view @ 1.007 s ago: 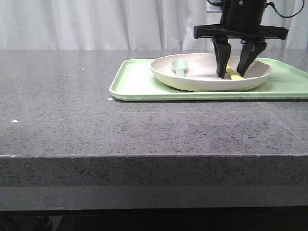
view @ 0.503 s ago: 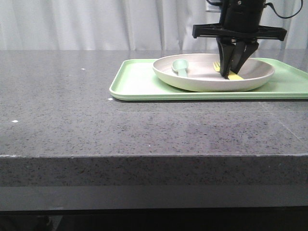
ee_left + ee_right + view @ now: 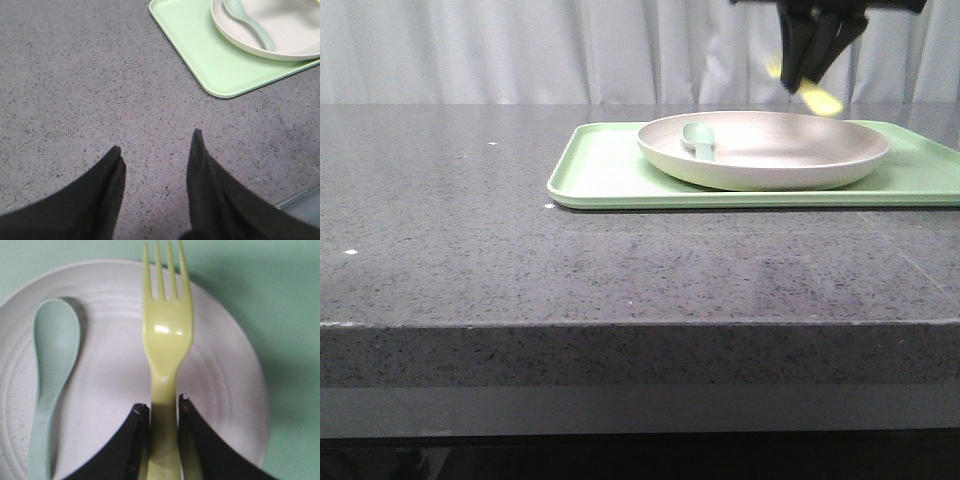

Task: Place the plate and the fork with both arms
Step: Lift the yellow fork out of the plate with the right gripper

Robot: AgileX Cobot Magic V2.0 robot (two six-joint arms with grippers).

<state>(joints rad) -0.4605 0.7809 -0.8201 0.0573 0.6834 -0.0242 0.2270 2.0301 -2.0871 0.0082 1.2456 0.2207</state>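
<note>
Fingers of the right hand [image 3: 812, 62] are pinching the handle of the fork [image 3: 166, 347] and holding it in the air above the plate [image 3: 765, 150], though in the front view the hand's body is being cut off by the frame's top edge and the fork is showing only as a blurred yellow smear. The plate is sitting on the green tray [image 3: 610, 175] toward the tabletop's [image 3: 520, 250] far right corner, with a teal spoon [image 3: 698, 140] lying in it. The left hand [image 3: 155, 165] is hovering with fingers apart over bare tabletop near the tray's corner, gripping nothing, and only its dark fingertips are showing.
</note>
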